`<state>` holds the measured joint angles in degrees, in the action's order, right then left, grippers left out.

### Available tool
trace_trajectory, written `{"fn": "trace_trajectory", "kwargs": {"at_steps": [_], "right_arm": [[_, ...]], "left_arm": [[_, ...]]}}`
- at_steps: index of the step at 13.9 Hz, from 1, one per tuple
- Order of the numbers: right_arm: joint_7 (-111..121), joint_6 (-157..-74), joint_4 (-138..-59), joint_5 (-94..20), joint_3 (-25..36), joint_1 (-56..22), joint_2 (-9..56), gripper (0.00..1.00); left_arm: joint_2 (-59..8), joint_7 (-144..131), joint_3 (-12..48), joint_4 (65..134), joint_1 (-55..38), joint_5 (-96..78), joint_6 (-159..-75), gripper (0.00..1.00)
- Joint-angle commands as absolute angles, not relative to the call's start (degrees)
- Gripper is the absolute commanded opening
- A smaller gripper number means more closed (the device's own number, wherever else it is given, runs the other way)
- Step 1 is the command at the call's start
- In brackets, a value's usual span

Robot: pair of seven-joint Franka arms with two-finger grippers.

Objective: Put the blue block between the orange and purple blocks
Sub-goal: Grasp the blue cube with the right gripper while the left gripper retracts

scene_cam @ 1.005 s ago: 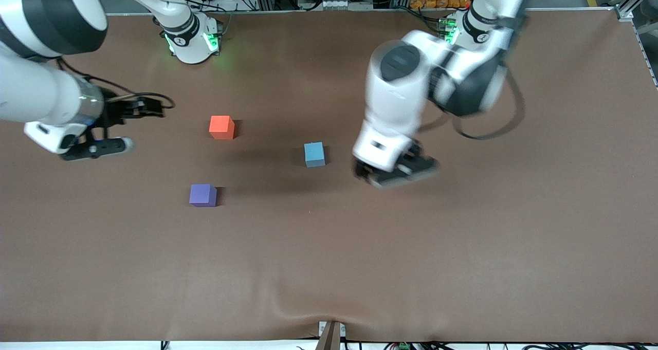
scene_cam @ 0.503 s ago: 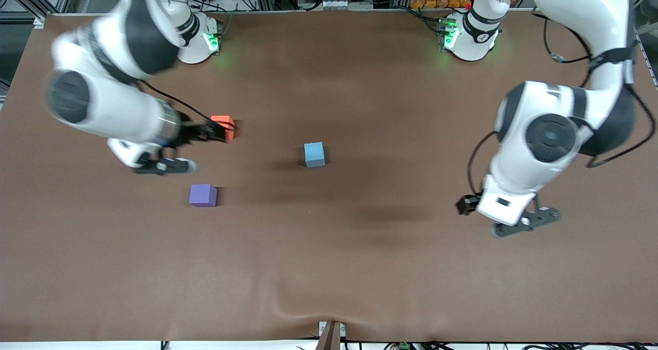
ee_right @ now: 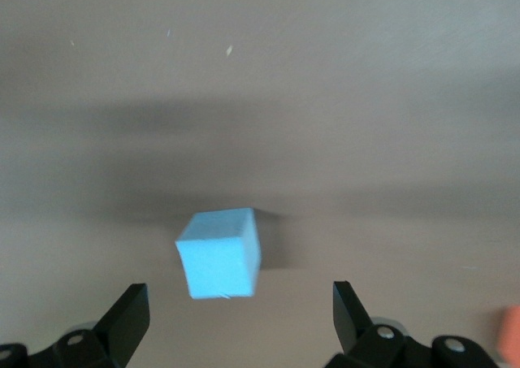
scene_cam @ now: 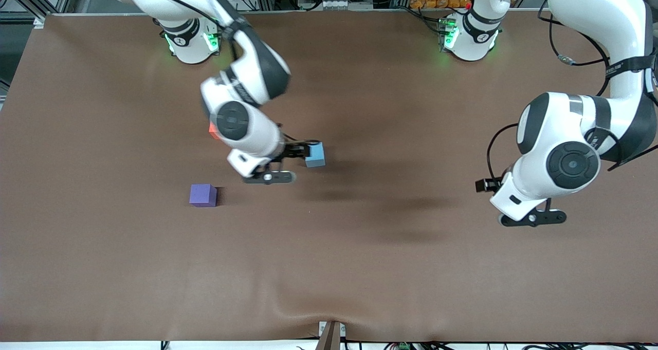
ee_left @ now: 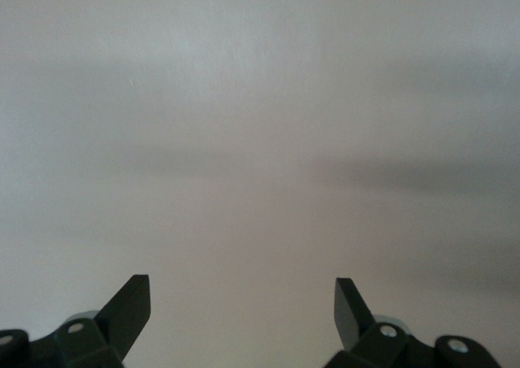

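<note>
Right tool (scene_cam: 280, 171) is over the desk (scene_cam: 360, 268) just beside the blue block (scene_cam: 314, 154), on the side toward the right arm's end. Its fingers (ee_right: 126, 315) are spread wide and hold nothing; in the right wrist view the blue block (ee_right: 219, 253) sits on the desk ahead of the fingers, not yet between them, and off-centre toward one finger.

Blue block is mid-desk. Purple block (scene_cam: 202, 195) is nearer the front camera and toward the right arm's end. Orange block (scene_cam: 212, 130) is mostly hidden by the right arm; only a sliver shows.

Left tool (scene_cam: 532, 218) waits over bare desk at the left arm's end, fingers (ee_left: 130, 307) wide apart, nothing held.

Risks, as I judge them: the cube is turned relative to the fingers, so closing may twist it or pinch corners. With the offset, one finger could land on top or shove it away. When carrying it over, the arm could bump the orange block.
</note>
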<state>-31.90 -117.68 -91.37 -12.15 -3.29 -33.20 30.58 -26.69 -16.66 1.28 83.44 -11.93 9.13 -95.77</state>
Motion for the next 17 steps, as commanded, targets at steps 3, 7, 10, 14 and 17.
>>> {"fn": "trace_trajectory", "kwargs": {"at_steps": [3, 7, 10, 14, 17], "right_arm": [[-30.68, -121.81, -90.44, -11.78, -2.64, -38.40, 36.11, 1.00], [-30.76, -122.69, -92.10, -8.01, -2.64, -40.08, 36.65, 1.00], [-31.46, -130.41, -96.40, -7.73, -2.64, -40.17, 36.65, 1.00], [-31.55, -131.48, -97.29, -7.73, -2.64, -40.96, 37.26, 1.00], [-37.83, -130.87, -96.95, -7.30, -2.46, -41.57, 36.74, 0.00]], "left_arm": [[-15.93, -15.73, 1.49, 95.70, -10.46, 4.49, -95.27, 1.00], [-6.43, -15.04, 1.49, 101.87, -7.31, 0.71, -95.19, 1.00], [-6.68, -7.06, 0.88, 94.68, -5.81, 1.05, -94.05, 1.00], [-3.97, -2.11, 1.49, 92.55, -3.34, 0.79, -87.29, 1.00], [0.69, -2.20, 2.37, 92.90, -3.78, 0.62, -86.75, 1.00]]}}
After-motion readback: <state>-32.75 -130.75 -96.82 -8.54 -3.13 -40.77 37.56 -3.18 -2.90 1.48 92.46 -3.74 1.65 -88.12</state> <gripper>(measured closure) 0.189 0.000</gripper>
